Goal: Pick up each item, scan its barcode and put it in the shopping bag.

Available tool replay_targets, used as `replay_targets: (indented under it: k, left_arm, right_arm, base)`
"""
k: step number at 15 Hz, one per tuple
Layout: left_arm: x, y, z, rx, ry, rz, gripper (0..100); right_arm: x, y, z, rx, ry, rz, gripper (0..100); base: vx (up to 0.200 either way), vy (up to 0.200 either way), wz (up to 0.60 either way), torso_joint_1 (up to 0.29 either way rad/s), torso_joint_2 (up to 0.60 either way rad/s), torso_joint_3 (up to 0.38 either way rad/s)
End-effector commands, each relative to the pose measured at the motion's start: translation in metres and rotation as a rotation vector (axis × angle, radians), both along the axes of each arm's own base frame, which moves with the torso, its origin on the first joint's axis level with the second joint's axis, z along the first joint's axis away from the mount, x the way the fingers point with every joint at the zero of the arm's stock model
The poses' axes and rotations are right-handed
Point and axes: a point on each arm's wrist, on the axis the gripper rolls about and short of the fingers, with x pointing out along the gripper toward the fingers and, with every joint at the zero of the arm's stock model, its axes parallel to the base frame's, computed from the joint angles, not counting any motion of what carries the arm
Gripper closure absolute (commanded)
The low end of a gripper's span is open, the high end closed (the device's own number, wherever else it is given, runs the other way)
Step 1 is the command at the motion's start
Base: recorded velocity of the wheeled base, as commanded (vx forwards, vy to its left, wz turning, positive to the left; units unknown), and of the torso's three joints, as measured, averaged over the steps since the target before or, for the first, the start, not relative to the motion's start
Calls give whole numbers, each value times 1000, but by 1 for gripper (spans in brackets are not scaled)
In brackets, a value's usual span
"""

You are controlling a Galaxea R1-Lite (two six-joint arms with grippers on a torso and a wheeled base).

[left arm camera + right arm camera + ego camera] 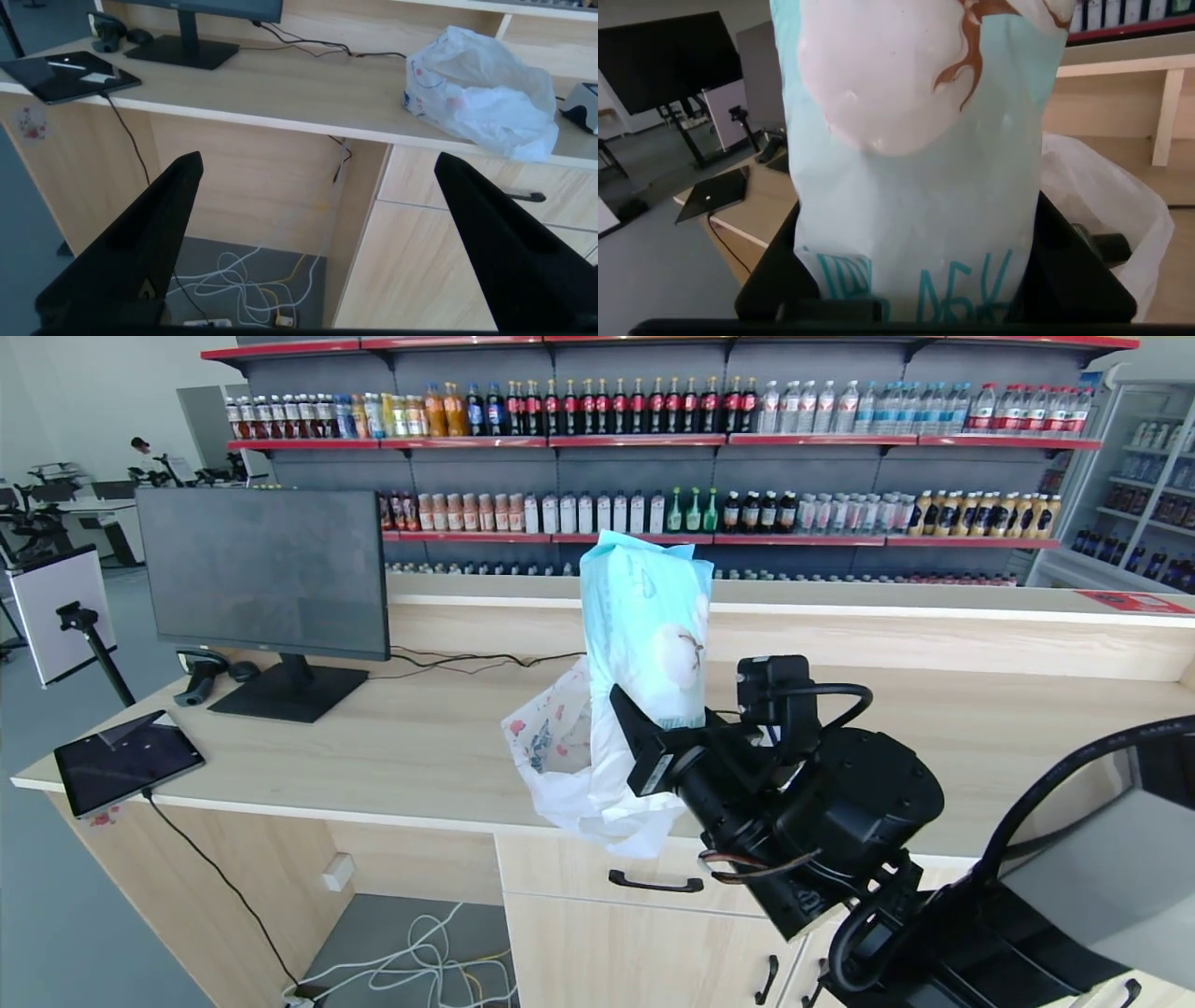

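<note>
My right gripper (658,733) is shut on a tall light-blue and white soft pack (646,625), held upright above the white shopping bag (569,761) that lies on the wooden counter (420,737). The right wrist view has the pack (915,159) close up between the dark fingers (775,280), with the bag (1106,201) behind it. My left gripper (318,243) is open, in front of the counter, higher than its top. A handheld barcode scanner (199,677) rests at the monitor's foot.
A black monitor (263,574) stands at the counter's left, and a tablet (126,761) lies on the left corner with a cable hanging down. Drawers with handles (653,882) sit under the counter. Shelves of bottles (653,411) line the back wall.
</note>
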Motion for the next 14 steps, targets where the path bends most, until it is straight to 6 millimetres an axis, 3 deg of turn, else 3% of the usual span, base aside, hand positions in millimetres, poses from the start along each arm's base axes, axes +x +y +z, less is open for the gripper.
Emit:
replay_targets:
  k: [1,7,13,14]
  left_arm:
    - [0,0,0,0,0,0,0]
    - [0,0,0,-2,0,0,0]
    - [0,0,0,-2,0,0,0]
    - [0,0,0,-2,0,0,0]
  right_arm:
    - [0,0,0,0,1,0,100]
    - [-3,3,-5,-11,10,27,100]
    - [-1,5,-11,-23,21,27,100]
    - [0,6,-14,-29,25,25,100]
  base:
    - [0,0,0,0,0,0]
    - [0,0,0,0,0,0]
    - [0,0,600,2,2,2]
    - [0,0,0,0,0,0]
